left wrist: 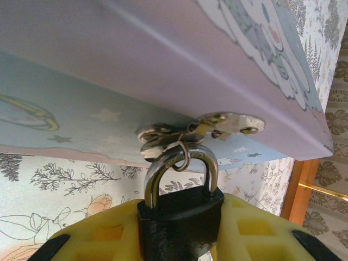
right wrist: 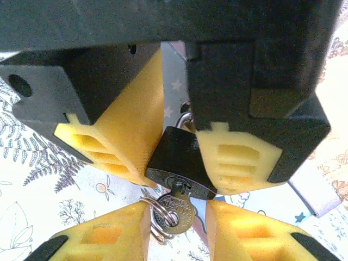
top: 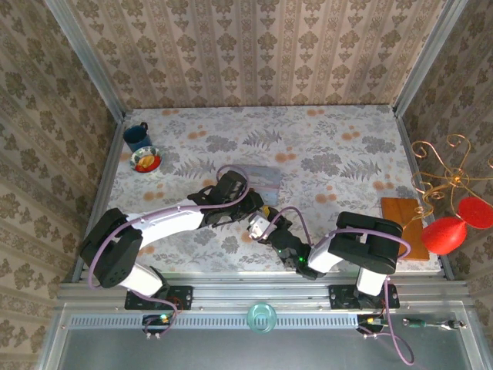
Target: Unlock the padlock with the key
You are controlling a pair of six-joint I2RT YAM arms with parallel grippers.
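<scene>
Near the middle of the counter (top: pixel 347 169), at 6 o'clock of the pale blue-lilac tin (top: pixel 266 177), the two arms meet. The left pincer (left wrist: pixel 179 242) is clamped on the black body of the padlock (left wrist: pixel 179 220), whose shackle (left wrist: pixel 163 168) hangs through the tin's hasp (left wrist: pixel 228 122). The key (right wrist: pixel 178 213) sits in the keyhole at the padlock's 6 o'clock end, its ring (right wrist: pixel 157 217) dangling. The right pincer (right wrist: pixel 176 236) is narrowly parted, its pads either side of the key, not pinching it.
</scene>
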